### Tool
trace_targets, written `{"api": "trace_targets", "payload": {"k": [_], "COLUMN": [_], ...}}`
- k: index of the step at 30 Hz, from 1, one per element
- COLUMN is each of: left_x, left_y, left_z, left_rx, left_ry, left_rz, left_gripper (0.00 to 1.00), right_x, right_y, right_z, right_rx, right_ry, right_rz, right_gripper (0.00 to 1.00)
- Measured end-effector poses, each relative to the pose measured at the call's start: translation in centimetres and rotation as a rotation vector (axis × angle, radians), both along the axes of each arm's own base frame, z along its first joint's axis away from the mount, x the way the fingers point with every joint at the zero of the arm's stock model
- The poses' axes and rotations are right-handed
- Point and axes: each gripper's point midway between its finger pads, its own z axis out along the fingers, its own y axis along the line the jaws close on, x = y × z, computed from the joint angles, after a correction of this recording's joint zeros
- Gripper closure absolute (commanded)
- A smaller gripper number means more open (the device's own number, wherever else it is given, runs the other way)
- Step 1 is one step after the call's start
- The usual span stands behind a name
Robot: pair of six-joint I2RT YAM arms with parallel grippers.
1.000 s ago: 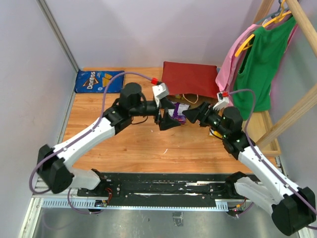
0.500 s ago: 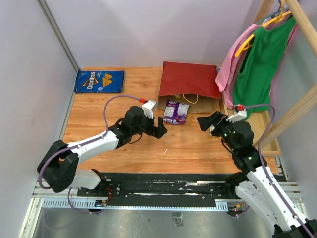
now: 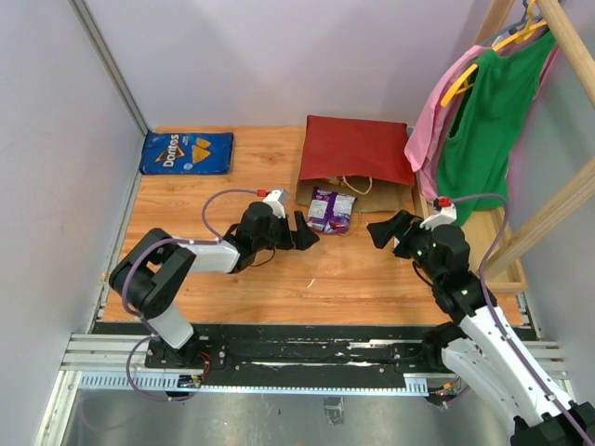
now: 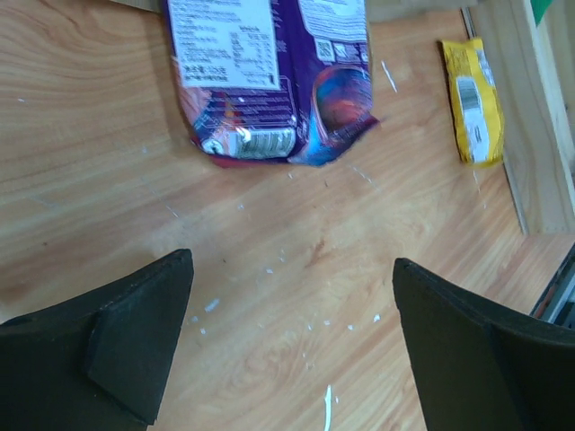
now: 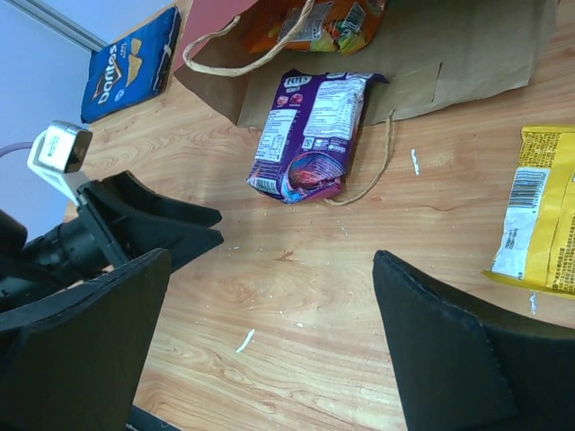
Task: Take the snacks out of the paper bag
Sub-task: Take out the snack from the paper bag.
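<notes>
Both arms are hanging low over the middle of the tabletop (image 3: 232,190), empty-handed, in front of the tipped paper bag (image 3: 358,149).

The left fingers (image 4: 144,332) and the right fingers (image 5: 449,332) are spread wide and gripping nothing. The red bag is lying on its side against the far edge, its kraft mouth facing the arms. A purple Fox's candy bag (image 5: 307,135) is sitting just outside that mouth, a yellow packet (image 5: 542,211) is lying near the right edge, and the Doritos bag (image 3: 186,151) is resting in the far left corner. An orange packet (image 5: 328,22) is showing inside the mouth, so I reckon the job is unfinished. Reaching in could catch the twisted loop handle (image 5: 384,166) beside the candy bag and drag the whole bag along. The glossy packets look slippery, and the two arms are holding their grippers well apart.
</notes>
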Motion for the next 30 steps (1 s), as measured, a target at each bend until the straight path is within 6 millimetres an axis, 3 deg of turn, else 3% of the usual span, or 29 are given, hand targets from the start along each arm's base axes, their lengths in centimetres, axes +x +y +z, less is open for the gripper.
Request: {"api": "trace_targets", "payload": {"k": [8,20,30], "left_x": [2.6,5.2,5.6], "left_y": [0.7,-1.4,-1.7], "left_z": [-2.6,-3.1,-4.2], "left_rx": [-0.087,-0.155,-0.162], "left_ry": [0.075,0.080,0.107], "left_rz": [0.101,0.092,0.102], "left_gripper": [0.25,0.45,0.82], "right_x": [-0.6,-0.5,-0.1], "right_y": [-0.3,-0.1,0.5], "right_z": [-0.5,-1.0,-1.9], "right_rx": [0.000,-0.010,-0.010], "right_ry": [-0.005,-0.006,0.017], "right_rz": [-0.002,0.009,0.036], "right_gripper": [0.04,0.04,0.06]}}
